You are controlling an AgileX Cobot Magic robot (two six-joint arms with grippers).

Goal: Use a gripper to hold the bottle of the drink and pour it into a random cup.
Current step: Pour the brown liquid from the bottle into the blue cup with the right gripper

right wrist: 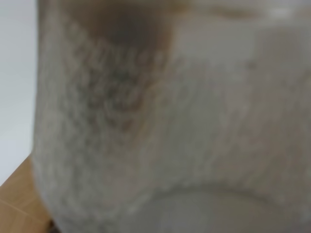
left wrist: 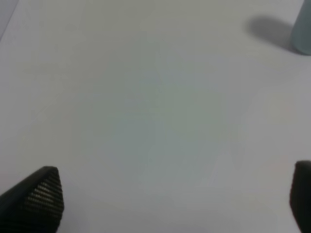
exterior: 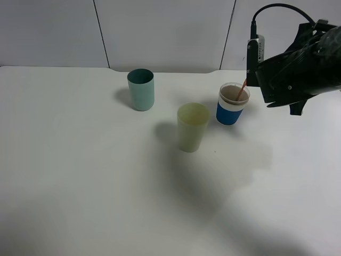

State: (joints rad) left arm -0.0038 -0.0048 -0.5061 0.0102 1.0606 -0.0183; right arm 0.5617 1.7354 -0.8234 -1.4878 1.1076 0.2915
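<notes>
Counter (exterior: 80,186): white, smooth, matt, with only soft shadows on it.
Teal tumbler (exterior: 141,89), far left: opaque plastic look, dull satin finish.
Yellow-green tumbler (exterior: 192,127), middle: pale, translucent plastic look, matt.
Cup (exterior: 232,104), far right: white wall, solid blue band low down, clear rim.
Bottle of the drink (right wrist: 170,121): translucent plastic, cloudy, with a pebbled, frosted-looking skin.
Left claw (left wrist: 175,199): black fingers (left wrist: 43,196) with fine cross-hatched grain, matt.
Right arm housing (exterior: 303,64): black, matt.
</notes>
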